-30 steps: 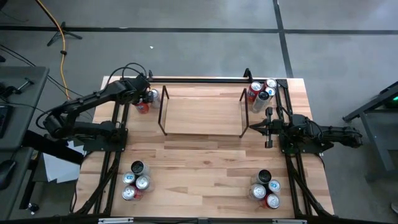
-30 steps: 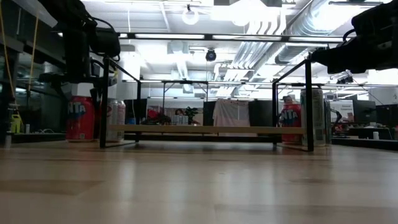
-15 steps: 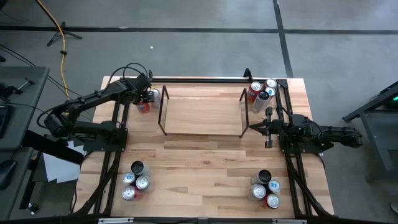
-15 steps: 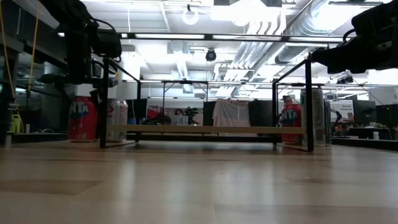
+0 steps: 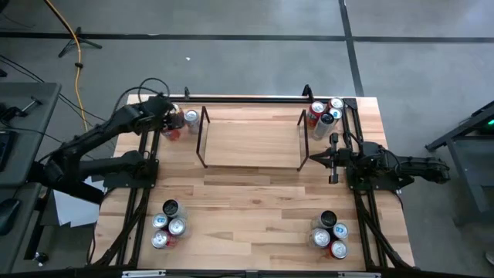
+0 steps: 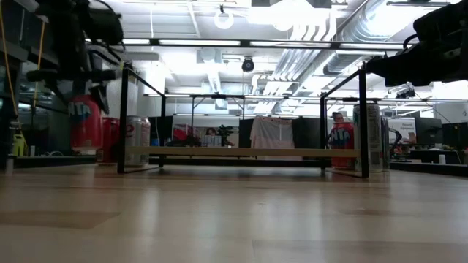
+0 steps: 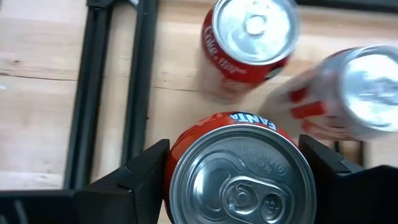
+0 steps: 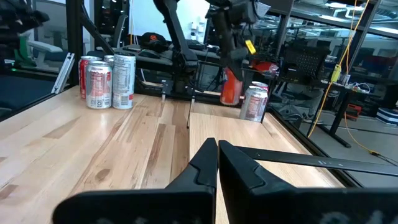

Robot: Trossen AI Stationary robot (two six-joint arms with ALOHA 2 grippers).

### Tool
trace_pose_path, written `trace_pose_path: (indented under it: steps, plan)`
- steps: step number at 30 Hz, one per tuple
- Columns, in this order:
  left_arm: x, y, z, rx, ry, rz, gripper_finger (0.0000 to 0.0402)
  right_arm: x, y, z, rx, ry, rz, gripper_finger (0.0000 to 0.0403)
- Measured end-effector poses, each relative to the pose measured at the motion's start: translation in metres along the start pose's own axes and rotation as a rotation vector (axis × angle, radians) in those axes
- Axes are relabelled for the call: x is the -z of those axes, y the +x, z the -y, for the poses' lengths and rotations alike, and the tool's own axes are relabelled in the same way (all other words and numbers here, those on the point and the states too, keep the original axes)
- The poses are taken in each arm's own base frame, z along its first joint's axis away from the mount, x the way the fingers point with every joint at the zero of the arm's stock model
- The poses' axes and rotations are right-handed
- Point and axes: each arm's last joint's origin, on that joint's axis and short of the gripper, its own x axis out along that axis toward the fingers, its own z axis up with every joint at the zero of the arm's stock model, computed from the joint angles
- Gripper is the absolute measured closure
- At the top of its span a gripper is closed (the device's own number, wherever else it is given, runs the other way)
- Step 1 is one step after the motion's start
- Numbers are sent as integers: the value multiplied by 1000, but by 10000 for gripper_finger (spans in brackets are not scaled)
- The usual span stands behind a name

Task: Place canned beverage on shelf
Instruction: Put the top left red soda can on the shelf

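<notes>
My left gripper [image 7: 239, 171] clenched an orange Fanta can [image 7: 239, 180], lifted clear; a red cola can [image 7: 247, 46] stood just beyond it. My right gripper [image 8: 217, 163] sat pinched closed, beside the black-rod shelf [image 5: 251, 139].

We see a grey concrete floor [image 5: 255, 54] crossed by dark seams around the pale wooden plank table [image 5: 255, 193]. A yellow cable [image 5: 69, 35] trails across the floor toward a black tripod stand [image 5: 77, 42]. A grey metal workbench [image 5: 19, 123] stands just beside the table. Overhead hang white ducts and pipes [image 6: 322, 22], a round white ceiling lamp [image 6: 224, 16] and long bright strip lights [image 6: 219, 42]. A white cloth [image 6: 272, 136] hangs far behind.
</notes>
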Motion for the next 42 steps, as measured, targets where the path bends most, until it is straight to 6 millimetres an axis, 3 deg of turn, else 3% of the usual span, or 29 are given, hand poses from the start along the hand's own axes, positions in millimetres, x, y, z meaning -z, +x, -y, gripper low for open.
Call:
trace_pose_path:
  steps: [5,10,15,18,25,33,37,42]
  plan:
    - [-8,-35,-7,142,-3,88,171,0,0,0,0,0,0,402]
    - [-28,-78,-5,258,22,217,171,0,0,0,0,0,-1,402]
    - [-51,-116,11,394,66,349,171,0,0,0,0,0,0,402]
    - [-63,-127,29,439,132,374,171,0,0,0,0,0,0,402]
    - [-78,-127,99,483,378,321,171,0,0,0,0,0,0,402]
    - [-76,-116,178,459,785,268,171,0,0,0,0,0,-1,402]
    - [-73,-99,195,415,939,177,171,0,0,0,0,0,0,402]
    - [-69,-74,201,416,1099,31,169,0,0,0,0,0,0,402]
